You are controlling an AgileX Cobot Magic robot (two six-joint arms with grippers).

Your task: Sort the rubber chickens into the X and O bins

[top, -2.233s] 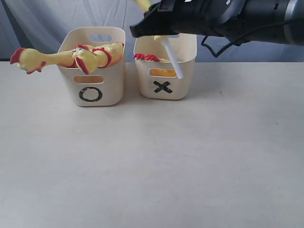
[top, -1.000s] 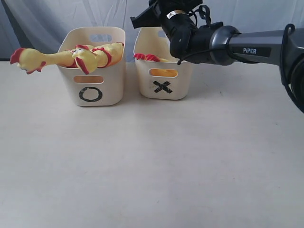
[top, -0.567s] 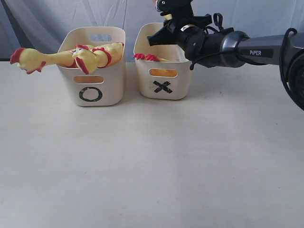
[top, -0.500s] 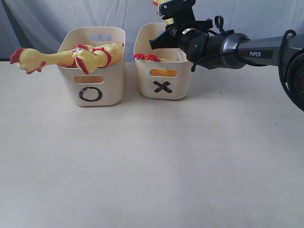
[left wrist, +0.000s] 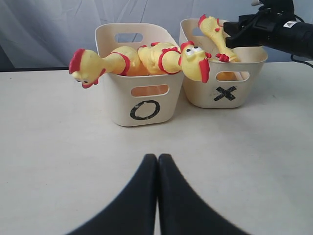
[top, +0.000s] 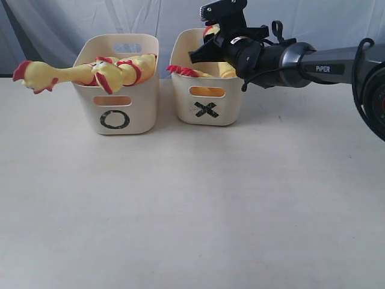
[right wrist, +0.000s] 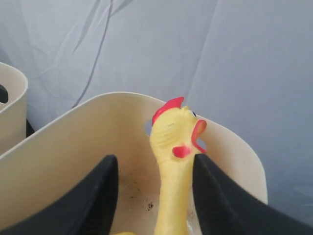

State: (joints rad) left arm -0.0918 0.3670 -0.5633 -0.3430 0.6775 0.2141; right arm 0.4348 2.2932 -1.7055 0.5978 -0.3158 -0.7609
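Note:
Two long rubber chickens (top: 90, 73) lie across the O bin (top: 123, 114); one head (top: 35, 76) hangs out past its left wall. In the left wrist view they are the chickens (left wrist: 161, 58) on the O bin (left wrist: 117, 105). A third chicken (right wrist: 172, 161) stands upright in the X bin (top: 207, 111), head (top: 210, 30) above the rim, between the spread fingers of my open right gripper (right wrist: 155, 169); one finger (right wrist: 215, 196) is close beside its neck. Red feet (top: 182, 71) show at that bin's left rim. My left gripper (left wrist: 157, 157) is shut and empty, high over the table.
The right arm (top: 301, 57) reaches in from the right over the X bin (left wrist: 244, 90). A grey cloth backdrop (top: 60, 24) hangs behind both bins. The beige tabletop (top: 192, 205) spreads in front of them.
The chicken held high above the X bin has dropped lower into it, its head now just above the rim. The right gripper has stayed over the bin. The left side is unchanged.

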